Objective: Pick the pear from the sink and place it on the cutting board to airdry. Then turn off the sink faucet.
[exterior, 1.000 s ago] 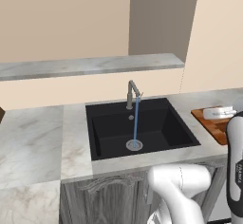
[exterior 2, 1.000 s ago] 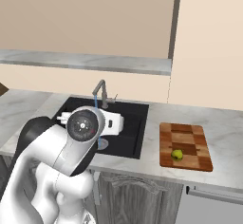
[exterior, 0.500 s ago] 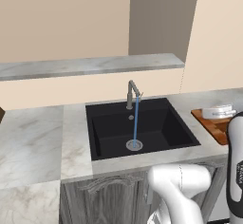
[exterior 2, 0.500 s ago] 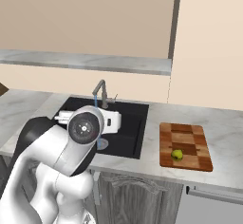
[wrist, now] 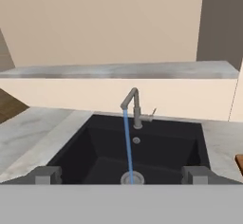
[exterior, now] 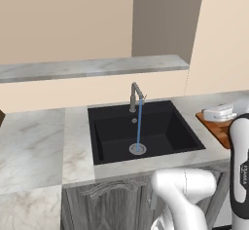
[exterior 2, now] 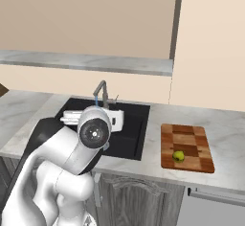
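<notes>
Room: beige walls, a marble shelf [exterior: 92,68] above a marble counter [exterior: 29,146].
Claw: the claw [wrist: 122,174] is released, its two tips [wrist: 45,174] wide apart with nothing between them; the hand view looks over the sink's near edge toward the faucet.
Hand: in the left base view its white body sits at the right edge, above the board's corner.
Sink: the black sink [exterior: 112,148] holds a silver drain ring [exterior: 137,149].
Faucet: the faucet [exterior: 135,96] stands at the back rim, with a blue stream [wrist: 127,144] falling from the spout to the drain.
Board: the board [exterior 2: 185,147] lies on the counter right of the sink.
Pear: the pear [exterior 2: 178,156] rests on the board, near its front edge.
</notes>
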